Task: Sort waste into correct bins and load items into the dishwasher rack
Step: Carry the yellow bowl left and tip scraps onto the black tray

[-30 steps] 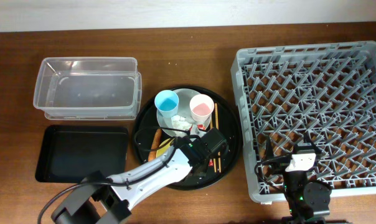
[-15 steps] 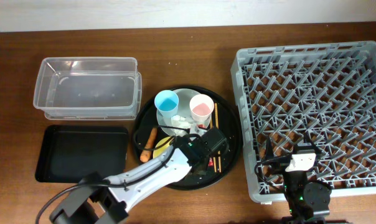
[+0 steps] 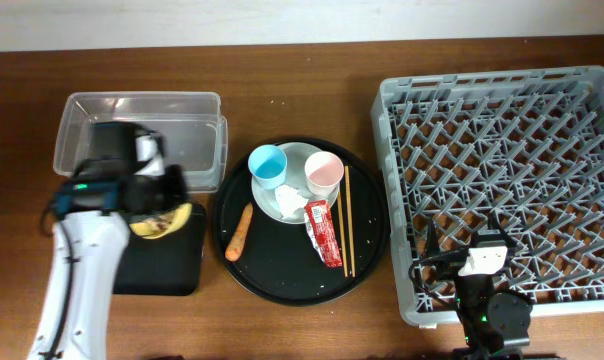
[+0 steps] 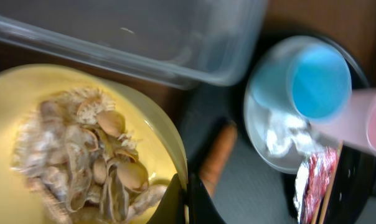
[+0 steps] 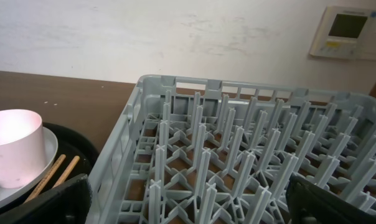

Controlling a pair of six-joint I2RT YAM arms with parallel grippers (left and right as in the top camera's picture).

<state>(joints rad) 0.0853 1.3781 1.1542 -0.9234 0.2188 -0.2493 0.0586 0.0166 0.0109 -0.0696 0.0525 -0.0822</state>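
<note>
Since the earlier frame the left gripper (image 4: 185, 196) had carried the yellow bowl (image 3: 164, 224) off the round black tray (image 3: 282, 278) at the table's middle and over to the left side. Its fingers were pinched on the bowl's rim. The bowl sat over the far right corner of the shallow black rectangular tray (image 3: 167, 272), just in front of the clear tub (image 3: 142, 97). It was held up clear of the tray. Dark brown wood made up the table (image 3: 22, 100), and a pale scuffed wall (image 5: 175, 37) with a small control panel (image 5: 345, 30) stood behind it. The bowl was smooth, glossy plastic holding pale, husk-like food scraps (image 4: 94, 155). On the round tray remained a pale plate (image 3: 294, 156) with a blue cup (image 3: 267, 163), a pink cup (image 3: 324, 172) and a crumpled tissue (image 3: 290, 200). Beside them lay an orange stick (image 3: 240, 232), a red wrapper (image 3: 324, 232) and wooden chopsticks (image 3: 348, 220). The grey lattice rack (image 3: 502, 170) filled the right side. Over its front left corner hung the right gripper (image 5: 188, 204), jaws spread wide and holding nothing.
</note>
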